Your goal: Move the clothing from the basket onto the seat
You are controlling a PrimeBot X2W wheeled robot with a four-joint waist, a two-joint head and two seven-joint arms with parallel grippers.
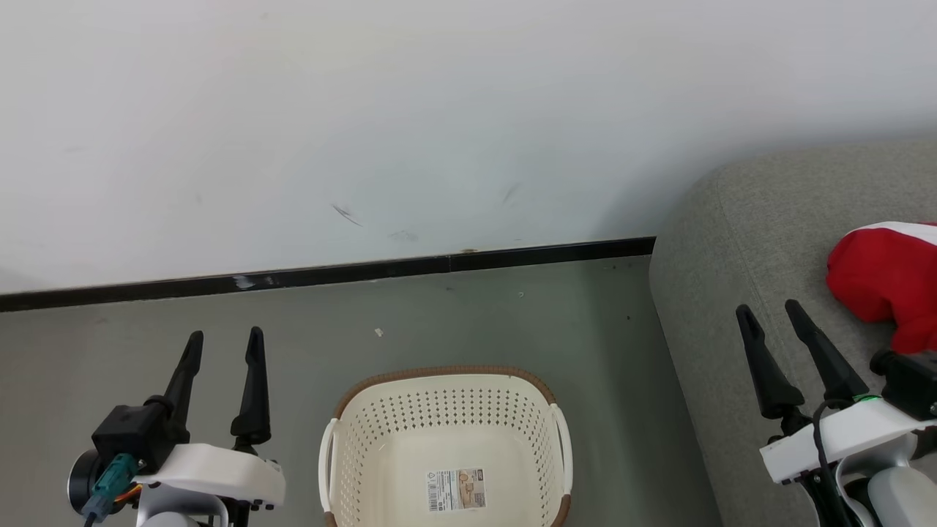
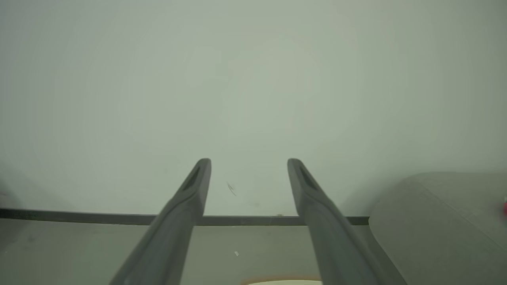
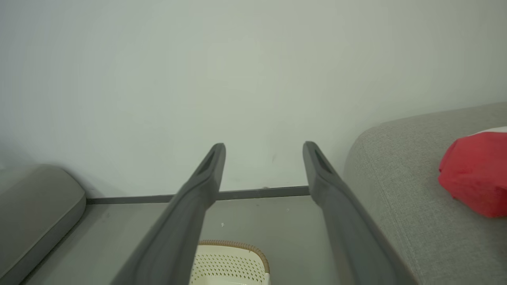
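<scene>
Left gripper (image 1: pixel 225 338) and right gripper (image 1: pixel 768 311) are hovering spread wide. Clothing (image 1: pixel 882 282) is lying on the seat (image 1: pixel 732 234); basket (image 1: pixel 446 372) is sitting between both grippers.

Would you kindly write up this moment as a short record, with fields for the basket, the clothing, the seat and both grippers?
basket: on the floor; the part in view holds no clothing, just a barcode label
clothing: red and white bundle lying on the seat, cut by the picture's edge
seat: grey-green, right of the basket
left gripper: open, holding nothing, left of the basket
right gripper: open, holding nothing, over the seat
</scene>
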